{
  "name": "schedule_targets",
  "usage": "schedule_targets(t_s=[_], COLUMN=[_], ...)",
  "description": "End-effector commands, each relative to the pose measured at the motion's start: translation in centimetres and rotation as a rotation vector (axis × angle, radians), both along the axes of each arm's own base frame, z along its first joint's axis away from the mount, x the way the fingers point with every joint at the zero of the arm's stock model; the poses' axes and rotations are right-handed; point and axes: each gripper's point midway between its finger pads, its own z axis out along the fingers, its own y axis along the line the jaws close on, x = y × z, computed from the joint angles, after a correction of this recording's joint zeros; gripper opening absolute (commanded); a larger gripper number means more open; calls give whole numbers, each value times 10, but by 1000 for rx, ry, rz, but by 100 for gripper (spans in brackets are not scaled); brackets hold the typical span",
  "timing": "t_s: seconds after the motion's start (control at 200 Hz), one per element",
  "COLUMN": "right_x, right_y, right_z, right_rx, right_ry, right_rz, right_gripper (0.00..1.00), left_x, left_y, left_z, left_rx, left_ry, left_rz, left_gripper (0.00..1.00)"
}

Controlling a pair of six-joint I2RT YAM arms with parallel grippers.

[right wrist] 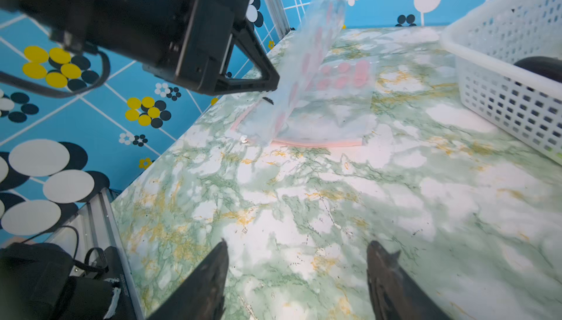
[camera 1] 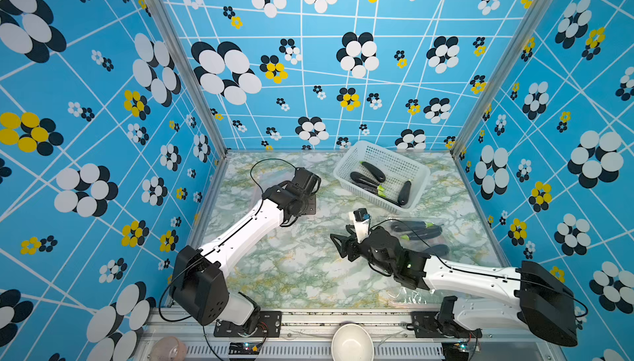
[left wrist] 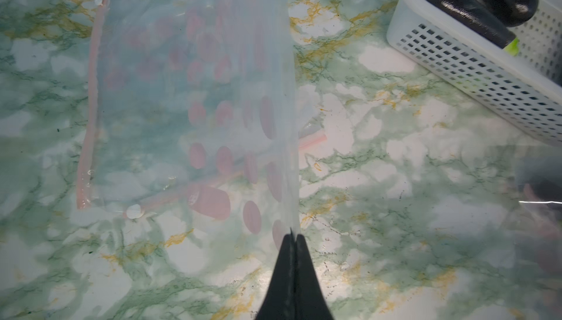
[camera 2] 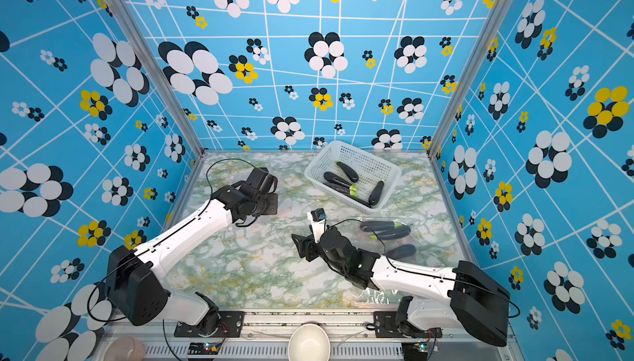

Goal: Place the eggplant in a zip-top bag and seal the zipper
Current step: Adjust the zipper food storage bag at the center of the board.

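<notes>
Green-marbled desk (camera 1: 291,266). Left fingers (left wrist: 287,257) clenched on edge of limp, slippery clear pink-dotted zip-top bag (left wrist: 182,90). Right fingers (right wrist: 386,273) released, empty. Glossy dark eggplants (camera 1: 374,171) lie in white perforated basket (camera 1: 348,158): likely firm, smooth; grip mid-body.

Basket (left wrist: 456,69) cut off by both wrist views' edges, bowl (camera 1: 351,342) cropped at both top views' lower edge, one eggplant (camera 1: 439,249) partly behind the right arm (camera 1: 463,273).
</notes>
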Motion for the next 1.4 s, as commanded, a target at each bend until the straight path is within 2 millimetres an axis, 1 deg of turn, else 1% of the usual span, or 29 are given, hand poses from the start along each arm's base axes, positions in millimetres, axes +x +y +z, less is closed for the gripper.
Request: schedule_targets(t_s=[0.0,0.065,0.195,0.34,0.435,0.61,0.665,0.74,0.83,0.945,1.025,1.055,1.08,1.105,1.125,1.17,1.22,1.244,1.289,1.309,1.354,1.379,1.394], right_x=[6,6,13,25,31,42,46,52,61,74,82,84,86,87,88,87,84,81,76,74,68,66,64], right_y=[17,30,46,53,59,69,71,71,71,69,67,67,67,66,65,63,59,57,52,49,42,38,35], right_z=[15,13,5,3,0,0,-1,0,0,-1,0,2,2,3,4,4,4,4,1,3,0,-1,-2], right_rx=[6,2,11,59,58,73,81,97,101,112,123,127,124,123,119,107,86,77,63,64,52,44,38], right_ry=[-203,-248,-290,-322,-328,-335,-334,-330,-316,-305,-305,-309,-312,-317,-321,-330,-343,-349,-354,-357,-351,-346,-341], right_rz=[-1,7,-22,-84,-107,-142,-167,-197,-238,-283,-308,-313,-316,-318,-319,-313,-289,-270,-229,-213,-171,-145,-131], right_gripper=[73,73,74,75,76,74,73,68,66,59,53,47,41,34,26,14,3,0,0,0,0,0,0], left_x=[1,1,1,-1,-2,-2,-2,-3,-4,-6,-8,-9,-9,-10,-10,-11,-11,-11,-9,-9,-7,-6,-6], left_y=[-16,-20,-22,-24,-25,-28,-30,-30,-30,-31,-32,-32,-31,-31,-30,-29,-27,-26,-22,-21,-15,-11,-10], left_z=[18,25,33,37,39,43,45,48,52,56,57,56,56,56,56,57,60,62,69,71,79,84,87], left_rx=[-161,-199,-237,-268,-283,-304,-314,-327,-348,-368,-379,-380,-379,-379,-376,-371,-365,-364,-362,-360,-355,-351,-347], left_ry=[-5,-16,-31,-30,-31,-35,-35,-40,-46,-48,-47,-45,-44,-45,-47,-55,-67,-75,-99,-109,-139,-159,-170], left_rz=[36,42,52,54,54,49,47,50,54,55,52,51,52,51,51,42,32,21,5,-6,-28,-37,-45], left_gripper=[0,0,0,0,0,0,0,0,0,0,0,0,0,0,0,0,0,0,13,18,34,41,50])
